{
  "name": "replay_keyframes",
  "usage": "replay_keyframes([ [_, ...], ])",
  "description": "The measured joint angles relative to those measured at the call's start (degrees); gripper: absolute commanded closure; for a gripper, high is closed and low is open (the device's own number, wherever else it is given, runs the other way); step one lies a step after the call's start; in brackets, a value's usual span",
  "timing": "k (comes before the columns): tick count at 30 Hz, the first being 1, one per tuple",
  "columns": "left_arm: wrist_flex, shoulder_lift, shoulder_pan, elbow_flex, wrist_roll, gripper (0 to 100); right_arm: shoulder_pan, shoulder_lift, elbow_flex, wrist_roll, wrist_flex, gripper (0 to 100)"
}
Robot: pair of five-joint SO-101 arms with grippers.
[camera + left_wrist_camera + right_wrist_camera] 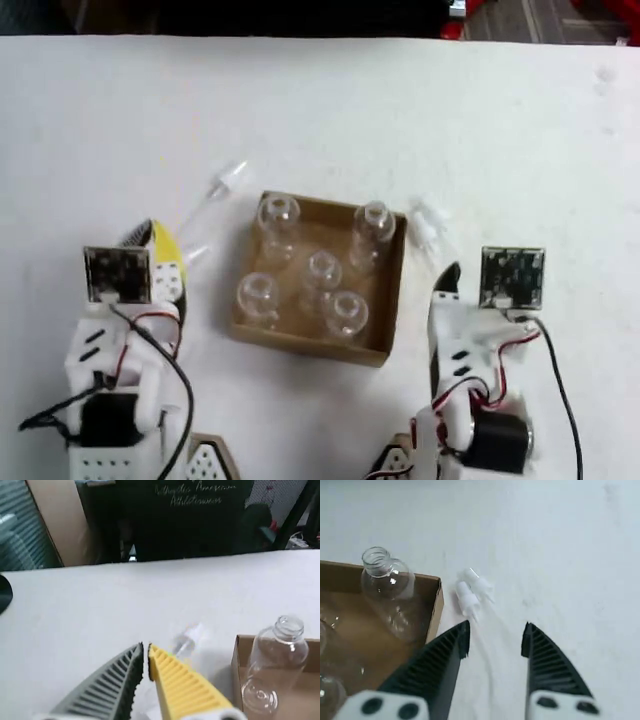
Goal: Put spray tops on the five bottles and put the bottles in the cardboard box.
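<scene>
Five clear topless plastic bottles (322,272) stand in the brown cardboard box (310,348). Beside it on the table (320,110) lie white spray tops (428,222), near the spread right end effector (495,635); the left end effector (145,652) is pinched together.

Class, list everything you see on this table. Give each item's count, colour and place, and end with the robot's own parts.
Cardboard box: one, brown, mid-table between the arms.
Bottles: five, clear, no tops on, standing in the box.
Spray tops: two, white, lying on the table right of the box; at least one more left of it.
Table: one, white.
Left gripper: one, grey and yellow, shut.
Right gripper: one, black, open.
</scene>
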Motion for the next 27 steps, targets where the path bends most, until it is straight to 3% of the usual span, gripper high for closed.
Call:
replay_keyframes([
  [5,-1.1,-1.5,-0.5,14.1,-1.3,98,-4.0,-2.4,13.2,0.0,0.0,84.3],
  [10,8.3,-2.1,-1.5,14.9,-2.5,98,-6.7,-4.2,22.6,0.0,-3.3,84.4],
  [19,25.2,-2.0,-2.3,14.9,-2.5,98,-7.0,-4.3,23.6,0.0,4.4,84.6],
  [27,26.4,-2.0,-2.3,14.9,-2.5,98,-7.0,-4.3,23.6,0.0,5.1,84.6],
])
